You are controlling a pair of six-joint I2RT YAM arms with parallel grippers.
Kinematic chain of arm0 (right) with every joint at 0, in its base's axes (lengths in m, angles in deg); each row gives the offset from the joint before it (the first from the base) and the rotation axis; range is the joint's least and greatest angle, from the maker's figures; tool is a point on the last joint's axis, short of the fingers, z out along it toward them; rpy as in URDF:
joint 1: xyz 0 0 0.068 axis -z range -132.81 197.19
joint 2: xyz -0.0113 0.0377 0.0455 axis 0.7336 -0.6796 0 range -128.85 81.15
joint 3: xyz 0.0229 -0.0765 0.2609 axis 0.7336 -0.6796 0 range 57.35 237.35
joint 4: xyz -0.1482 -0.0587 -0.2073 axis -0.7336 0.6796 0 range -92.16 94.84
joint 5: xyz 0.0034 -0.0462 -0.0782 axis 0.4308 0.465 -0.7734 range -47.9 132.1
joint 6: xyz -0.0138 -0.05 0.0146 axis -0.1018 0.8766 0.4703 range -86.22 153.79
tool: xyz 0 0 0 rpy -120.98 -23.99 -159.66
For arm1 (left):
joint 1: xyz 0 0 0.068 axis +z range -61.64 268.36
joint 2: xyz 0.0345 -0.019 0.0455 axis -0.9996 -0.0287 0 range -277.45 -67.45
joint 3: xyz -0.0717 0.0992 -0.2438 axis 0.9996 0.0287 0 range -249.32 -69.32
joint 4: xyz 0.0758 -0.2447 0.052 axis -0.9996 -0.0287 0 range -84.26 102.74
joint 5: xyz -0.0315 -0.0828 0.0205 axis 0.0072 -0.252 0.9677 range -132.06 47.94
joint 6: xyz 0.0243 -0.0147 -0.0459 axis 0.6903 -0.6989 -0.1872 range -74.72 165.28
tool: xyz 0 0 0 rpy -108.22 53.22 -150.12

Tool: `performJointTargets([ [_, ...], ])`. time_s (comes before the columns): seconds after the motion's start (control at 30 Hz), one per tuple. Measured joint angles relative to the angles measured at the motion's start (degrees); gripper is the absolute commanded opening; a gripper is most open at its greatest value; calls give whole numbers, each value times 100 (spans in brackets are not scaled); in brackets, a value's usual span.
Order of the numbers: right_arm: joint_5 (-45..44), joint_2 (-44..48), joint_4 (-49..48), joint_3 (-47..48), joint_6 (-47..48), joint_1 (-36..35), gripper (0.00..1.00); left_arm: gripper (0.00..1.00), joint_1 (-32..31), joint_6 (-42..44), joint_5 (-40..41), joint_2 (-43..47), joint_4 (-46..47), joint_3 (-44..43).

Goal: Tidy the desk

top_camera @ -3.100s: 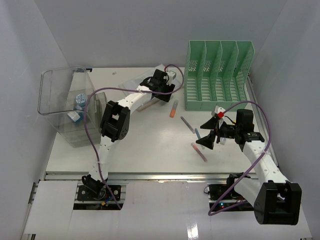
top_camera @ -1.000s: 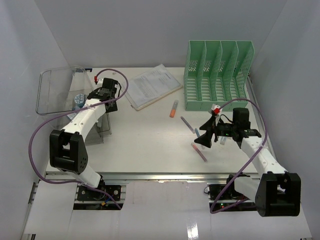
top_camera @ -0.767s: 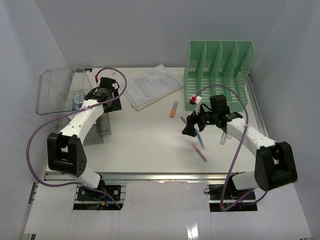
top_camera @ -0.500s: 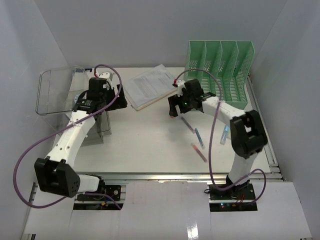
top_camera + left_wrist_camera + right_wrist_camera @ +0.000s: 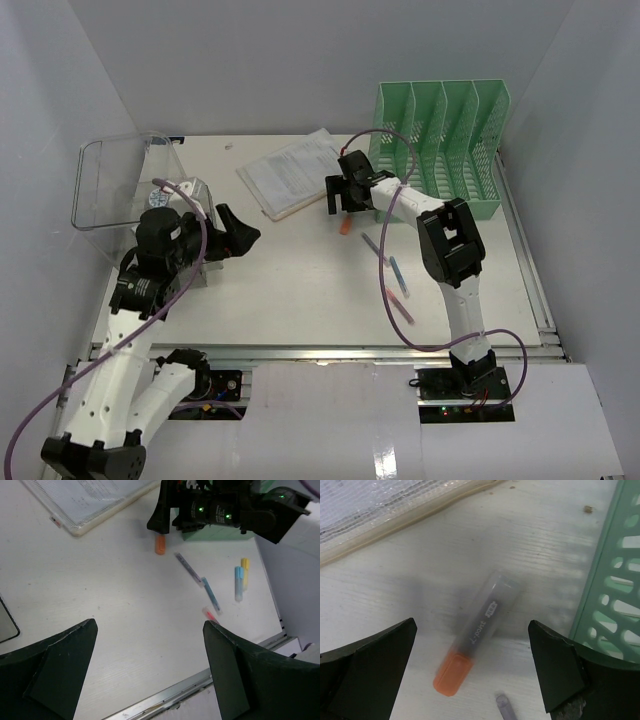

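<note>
The desk (image 5: pixel 300 285) is a white tabletop with a metal rail along its front. An orange-capped highlighter (image 5: pixel 477 632) lies flat on it beside the mint rack. My right gripper (image 5: pixel 472 625) hovers open just over it, one finger on each side, neither touching it. In the top view the right gripper (image 5: pixel 342 208) is stretched far back, with the highlighter (image 5: pixel 345 226) just below it. My left gripper (image 5: pixel 238 232) hangs open and empty above the desk's left half, next to the clear bin. In the left wrist view, the left gripper (image 5: pixel 150 625) has only bare desk between its fingers.
A mint-green file rack (image 5: pixel 440 150) stands back right, a clear bin (image 5: pixel 120 195) with small items back left. A sleeved document (image 5: pixel 290 170) lies at the back centre. Purple (image 5: pixel 372 245), blue (image 5: pixel 399 272) and red (image 5: pixel 398 305) pens lie right of centre. Blue and yellow highlighters (image 5: pixel 241 577) lie farther right.
The right arm swung from the pens at the right to the far centre over the orange highlighter. The left gripper drew back from the bin toward the near left and opened wider.
</note>
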Motion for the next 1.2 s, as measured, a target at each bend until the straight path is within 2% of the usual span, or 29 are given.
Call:
performJointTargets([
  [0.27, -262, 33, -134, -352, -100, 6, 64, 98, 0, -522, 59, 1349, -301, 87],
  [0.4, -264, 110, -286, -518, -74, 28, 44, 98, 0, -753, 98, 1746, -535, 79],
  [0.53, -111, 158, -345, -596, 35, 91, 25, 98, 0, -940, 148, 1938, -733, 4],
  [0.67, 298, 188, -373, -612, 197, 45, 16, 98, 0, -1062, 212, 2138, -863, -117],
  [0.73, 603, 190, -386, -612, 319, -25, 8, 98, 0, -1097, 251, 2246, -905, -198],
  [0.93, 1988, 192, -379, -450, 939, -497, 8, 98, 0, -1163, 382, 2565, -867, -373],
  [1.03, 2682, 184, -349, 48, 1112, -929, 8, 98, 0, -1182, 537, 2692, -769, -380],
  [1.2, 3643, 98, -1050, 1310, 805, -1621, 8, 98, 0, -1227, 778, 2959, -479, -338],
])
